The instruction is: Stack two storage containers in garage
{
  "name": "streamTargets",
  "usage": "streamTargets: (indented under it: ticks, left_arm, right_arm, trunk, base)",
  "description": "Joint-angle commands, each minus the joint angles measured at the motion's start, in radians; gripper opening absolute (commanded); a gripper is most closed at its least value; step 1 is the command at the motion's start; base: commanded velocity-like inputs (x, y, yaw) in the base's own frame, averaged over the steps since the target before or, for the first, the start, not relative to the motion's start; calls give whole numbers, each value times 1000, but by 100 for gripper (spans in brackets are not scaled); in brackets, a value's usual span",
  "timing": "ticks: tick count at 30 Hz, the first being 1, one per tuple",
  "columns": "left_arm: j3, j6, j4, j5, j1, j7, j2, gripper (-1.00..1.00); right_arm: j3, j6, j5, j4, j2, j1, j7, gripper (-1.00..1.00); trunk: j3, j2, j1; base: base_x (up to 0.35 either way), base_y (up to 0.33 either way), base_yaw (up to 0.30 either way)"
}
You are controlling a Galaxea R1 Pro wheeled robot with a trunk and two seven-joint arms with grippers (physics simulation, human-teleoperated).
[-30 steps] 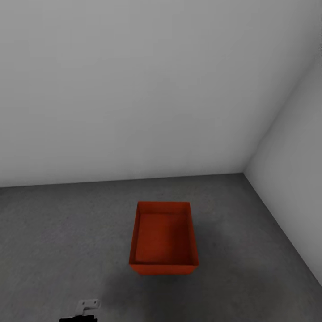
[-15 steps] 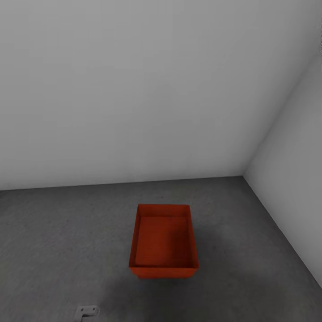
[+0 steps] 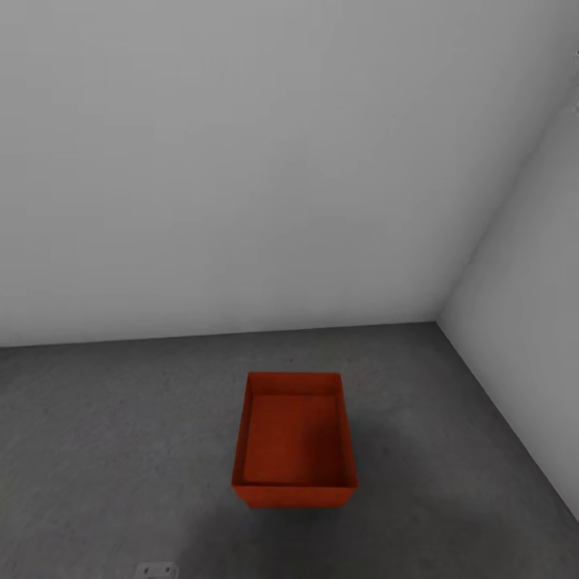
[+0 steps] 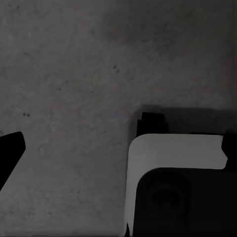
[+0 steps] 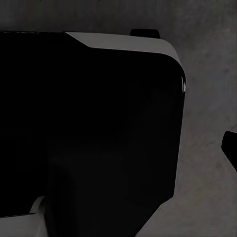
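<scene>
One red-orange storage container [image 3: 293,438] stands open and empty on the garage's dark grey concrete floor [image 3: 121,418], near the corner of two white walls. The other storage container and the living room are out of view. My left gripper [image 4: 118,148] hangs open over bare concrete, with one black fingertip [image 4: 10,148] at the picture's edge and nothing between the fingers. My right gripper [image 5: 118,148] is open too, its black fingertip [image 5: 229,148] over the floor beside my own dark base. Neither gripper is near the container.
White walls meet in a corner [image 3: 438,318] behind and to the right of the container. My white-and-black base [image 4: 177,187] lies under the left gripper. A small white arm part [image 3: 157,569] peeks in at the head view's bottom edge.
The head view has shifted, so the container and the wall line sit slightly lower in the picture. The white arm part has sunk towards the bottom edge.
</scene>
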Motion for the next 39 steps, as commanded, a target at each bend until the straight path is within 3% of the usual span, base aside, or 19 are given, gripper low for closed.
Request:
streamTargets:
  ticks: [1, 11, 20, 31, 39]
  left_arm:
    - [-2, 3, 0, 4, 2, 2, -1, 100]
    - [-2, -1, 0, 1, 18, 2, -7, 100]
    - [-4, -2, 0, -3, 71, 2, -18, 100]
    - [-5, -2, 0, -3, 81, 2, -39, 100]
    - [-5, -7, 0, -3, 97, 2, -41, 100]
  right_arm:
    - [8, -5, -8, 3, 1, -1, -1, 100]
    - [8, -5, -8, 3, 1, -1, -1, 100]
    - [8, -5, -8, 3, 1, -1, 0, 100]
    - [9, -5, -8, 3, 1, -1, -1, 100]
    - [10, -5, -8, 3, 2, -1, 0, 100]
  trunk:
    - [1, 0, 0]
    - [17, 0, 0]
    - [31, 0, 0]
    - [48, 0, 0]
    - [61, 0, 0]
  base:
    - [0, 0, 0]
    - [0, 0, 0]
    - [0, 0, 0]
    - [0, 0, 0]
    - [0, 0, 0]
